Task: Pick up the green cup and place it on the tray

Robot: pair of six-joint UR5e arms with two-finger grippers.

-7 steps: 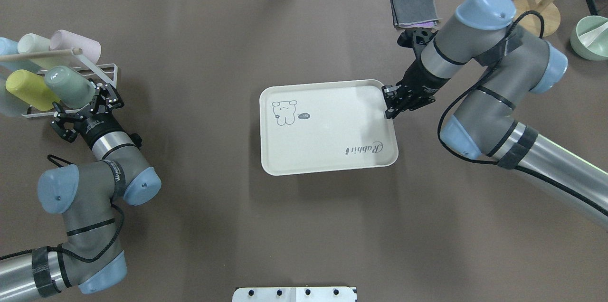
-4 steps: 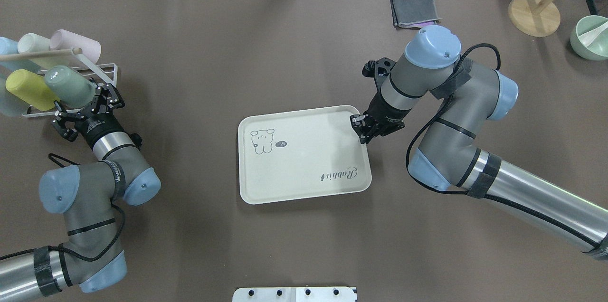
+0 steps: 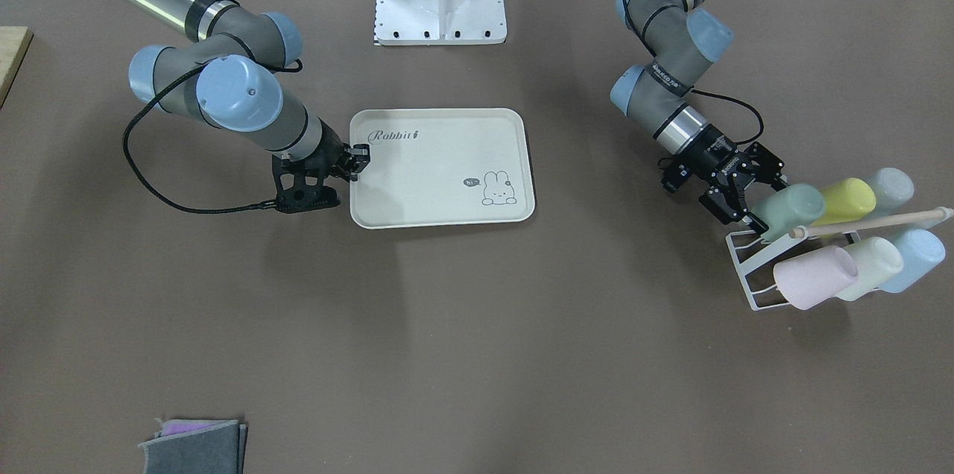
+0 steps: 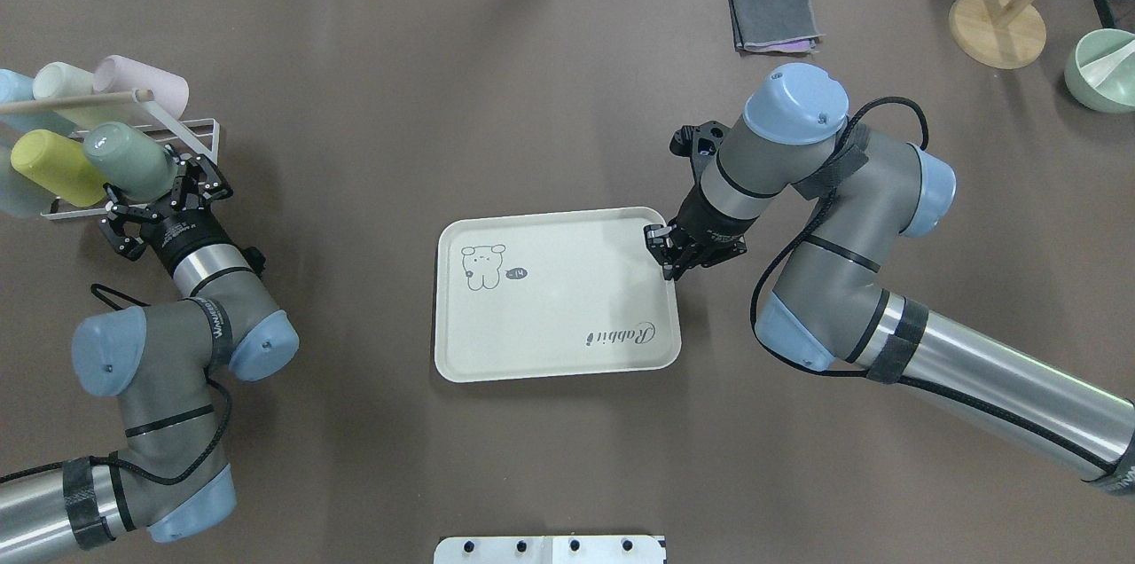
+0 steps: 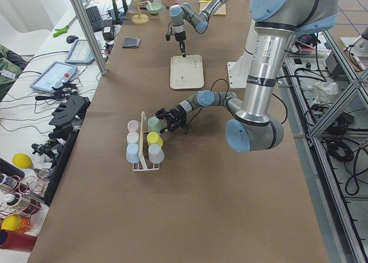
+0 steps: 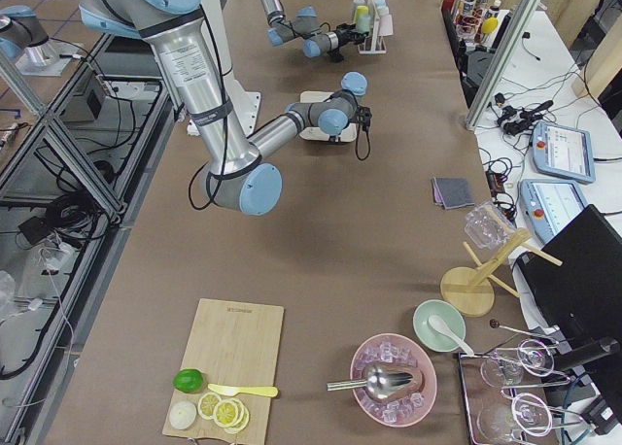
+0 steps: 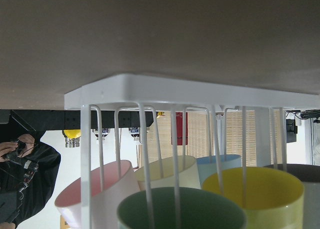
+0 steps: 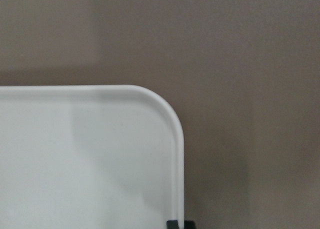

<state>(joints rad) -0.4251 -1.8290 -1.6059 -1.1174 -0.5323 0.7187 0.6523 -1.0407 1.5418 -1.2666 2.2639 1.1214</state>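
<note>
The green cup (image 4: 129, 163) lies on its side in the white wire rack (image 4: 197, 137) at the table's left, mouth toward my left arm. It also shows in the front view (image 3: 791, 209) and, as a green rim, in the left wrist view (image 7: 180, 209). My left gripper (image 4: 155, 193) is open, its fingers on either side of the cup's mouth end. The cream tray (image 4: 559, 316) with the bunny drawing lies at the table's middle. My right gripper (image 4: 665, 258) is shut on the tray's rim near its far right corner (image 8: 167, 114).
The rack also holds a yellow cup (image 4: 53, 167), a pink cup (image 4: 146, 85), a cream cup (image 4: 62, 83) and blue ones. A folded grey cloth (image 4: 773, 17), a wooden stand (image 4: 998, 27) and a green bowl (image 4: 1104, 72) sit at the far right.
My right gripper has carried the tray toward me and to the left across the table. My left gripper has barely moved at the green cup.
</note>
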